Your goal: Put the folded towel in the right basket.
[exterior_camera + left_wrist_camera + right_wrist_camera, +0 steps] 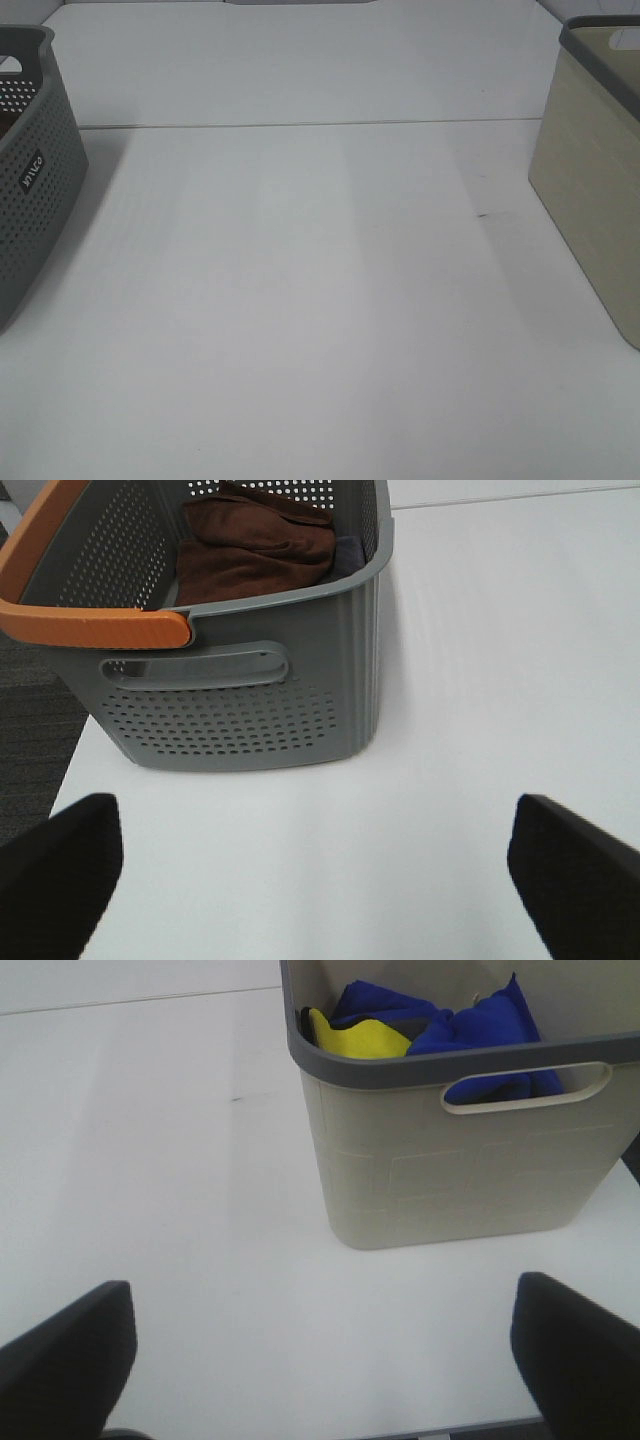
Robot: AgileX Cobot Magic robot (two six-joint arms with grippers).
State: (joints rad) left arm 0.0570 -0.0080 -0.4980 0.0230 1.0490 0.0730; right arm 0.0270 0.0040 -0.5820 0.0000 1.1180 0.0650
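1. A white table (320, 300) is stretching across the room, with a basket sitting at each side edge in the high view.
2. On the left, a grey perforated basket (25, 170) is standing upright; from the left wrist view the same grey basket (250, 670) is showing an orange handle (95, 620) along one rim.
3. Inside it, a brown folded towel (255, 545) is lying in a loose heap against the far wall, with a sliver of darker cloth just beside it.
4. On the right, a beige basket (595, 190) with a grey rim is standing upright, well apart from the grey one.
5. From the right wrist view that beige basket (470, 1170) is holding blue cloths (480, 1030) and a yellow cloth (350, 1038), all bunched together below the rim.
6. The left gripper (320, 865) is hovering over bare table near the grey basket, its two dark fingers (60, 870) spread wide apart with nothing between them.
7. The right gripper (320, 1345) is hanging over the table near the beige basket, its fingers (575, 1350) likewise spread wide and holding nothing.
8. Neither arm is showing in the high view.
9. A small dark mark (483, 214) is sitting on the table near the beige basket.
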